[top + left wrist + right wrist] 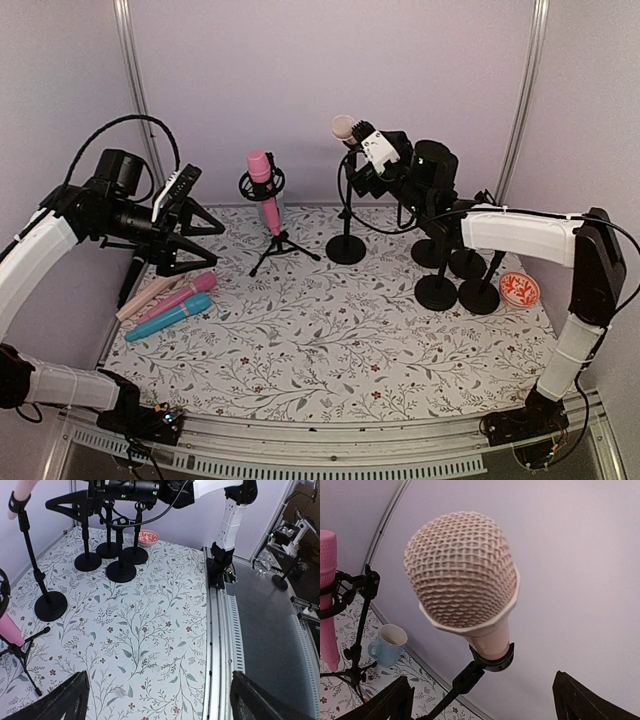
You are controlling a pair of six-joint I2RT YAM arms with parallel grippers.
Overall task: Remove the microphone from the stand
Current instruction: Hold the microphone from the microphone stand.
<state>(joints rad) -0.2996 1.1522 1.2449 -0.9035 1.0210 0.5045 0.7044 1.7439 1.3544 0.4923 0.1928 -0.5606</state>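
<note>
Right gripper is released, fingers spread wide either side of the beige microphone, touching nothing. It hangs level with the mesh head, evidently lined up to take hold before lifting; whether it should close on the head or on the handle below is a judgement call (the handle looks the safer hold). The microphone sits tilted in the clip of a round-base stand at about 12 o'clock on the mat, not yet removed.

Left gripper is likewise released and holds nothing. It is parked high at 9 o'clock, well apart from the work, presumably to keep the approach free.

Other items noted:
- pink microphone in a shock mount on a tripod stand, at 11 o'clock, just beside the target stand
- three loose microphones lying together at 9 o'clock, probably ones taken off already
- cluster of bare stands at 2 o'clock
- small red dish at 3 o'clock
- pale blue mug against the back wall

Surface: a floral-print mat, flat and uncluttered in the middle. Enclosure: plain lilac-white walls with metal corner posts, and a slotted rail along the near edge at 6 o'clock.
</note>
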